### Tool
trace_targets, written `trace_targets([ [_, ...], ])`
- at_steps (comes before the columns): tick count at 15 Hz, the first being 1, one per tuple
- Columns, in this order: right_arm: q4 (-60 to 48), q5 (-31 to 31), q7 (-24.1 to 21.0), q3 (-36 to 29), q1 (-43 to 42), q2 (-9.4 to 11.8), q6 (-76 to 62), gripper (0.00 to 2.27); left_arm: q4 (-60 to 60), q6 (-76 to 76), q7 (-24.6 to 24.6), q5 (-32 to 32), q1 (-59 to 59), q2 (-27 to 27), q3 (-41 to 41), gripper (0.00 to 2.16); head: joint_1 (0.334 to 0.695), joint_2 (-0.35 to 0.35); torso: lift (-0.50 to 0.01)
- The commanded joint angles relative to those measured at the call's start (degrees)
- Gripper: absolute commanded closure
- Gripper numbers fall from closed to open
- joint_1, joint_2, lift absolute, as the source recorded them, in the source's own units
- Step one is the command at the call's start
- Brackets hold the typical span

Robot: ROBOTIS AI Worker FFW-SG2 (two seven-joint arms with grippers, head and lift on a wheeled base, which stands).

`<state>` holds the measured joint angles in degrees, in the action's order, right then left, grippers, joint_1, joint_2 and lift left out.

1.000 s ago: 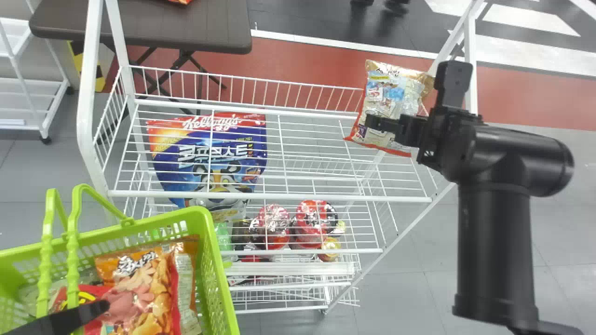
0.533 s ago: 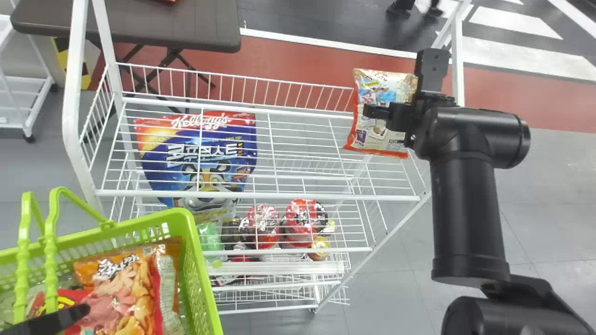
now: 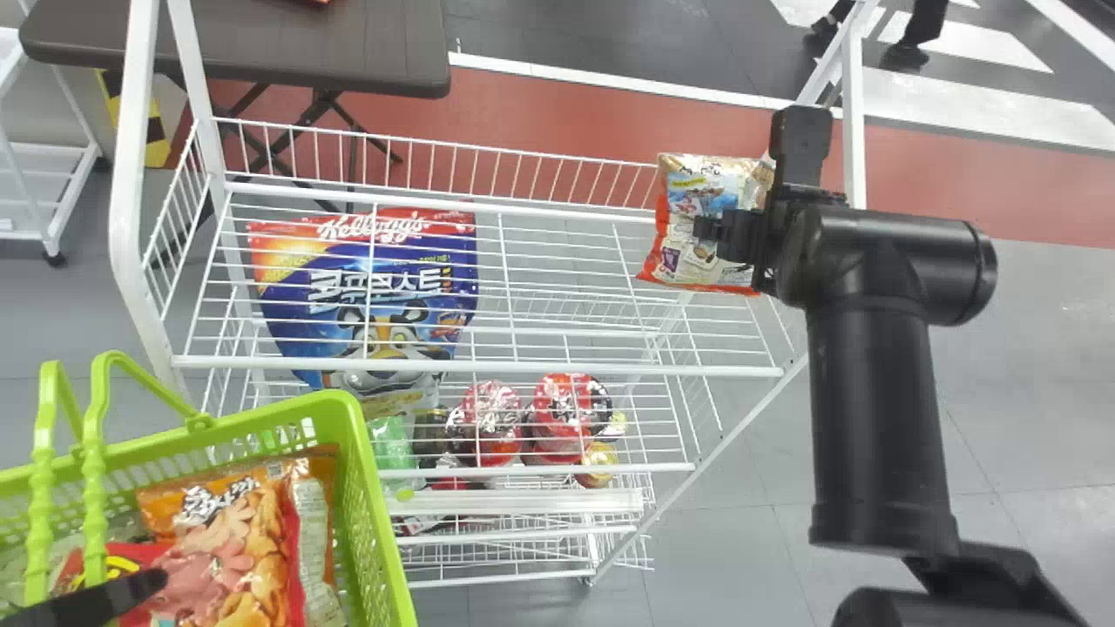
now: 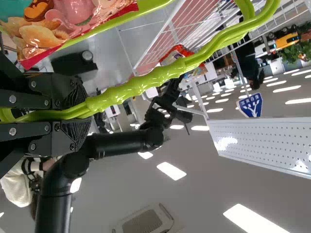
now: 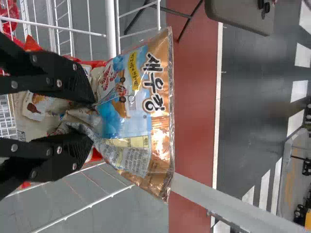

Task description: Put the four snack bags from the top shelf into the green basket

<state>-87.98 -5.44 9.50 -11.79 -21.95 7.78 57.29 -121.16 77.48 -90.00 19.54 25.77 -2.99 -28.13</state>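
Pinching a snack bag (image 5: 129, 97) tight between the right fingers (image 5: 68, 75), at the right end of the top shelf (image 3: 479, 366), perhaps touching it; gripping the basket handle (image 4: 146, 82) with closed left fingers (image 4: 75, 91). Judged mid-pickup; next, lift clear and carry left over the green basket (image 3: 383, 522).
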Motion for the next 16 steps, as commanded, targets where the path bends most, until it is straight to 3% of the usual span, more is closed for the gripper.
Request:
trace_targets([
  [1,-13.6,6.2,0.1,-0.6,6.0,0.0,5.3,2.25,0.1,0.0,-0.6,0.0,0.0,0.0,-0.3,2.15,0.695,-0.269,0.000],
  [6,-40.5,22.5,1.0,1.4,16.0,0.0,27.2,2.25,0.2,0.0,-0.6,0.0,-0.2,0.2,-0.2,2.15,0.695,-0.209,0.000],
  [7,-42.7,26.7,1.0,2.1,16.8,0.0,31.6,2.25,0.2,0.0,-0.6,0.0,-0.1,0.2,-0.2,2.15,0.695,-0.155,0.000],
  [9,-45.6,35.0,1.0,5.3,17.8,0.0,32.8,2.25,0.6,0.0,-0.6,0.0,-0.1,0.2,-0.3,2.15,0.695,-0.080,0.000],
  [13,-46.8,36.5,0.8,13.1,17.5,-2.0,32.8,2.25,0.6,0.0,-0.6,0.1,-0.1,0.2,-0.3,2.15,0.695,0.108,0.000],
  [16,-45.1,44.8,0.4,16.3,17.6,-2.9,32.8,2.25,0.7,0.0,-0.6,0.2,-0.1,0.1,-0.3,2.15,0.695,0.188,0.000],
])
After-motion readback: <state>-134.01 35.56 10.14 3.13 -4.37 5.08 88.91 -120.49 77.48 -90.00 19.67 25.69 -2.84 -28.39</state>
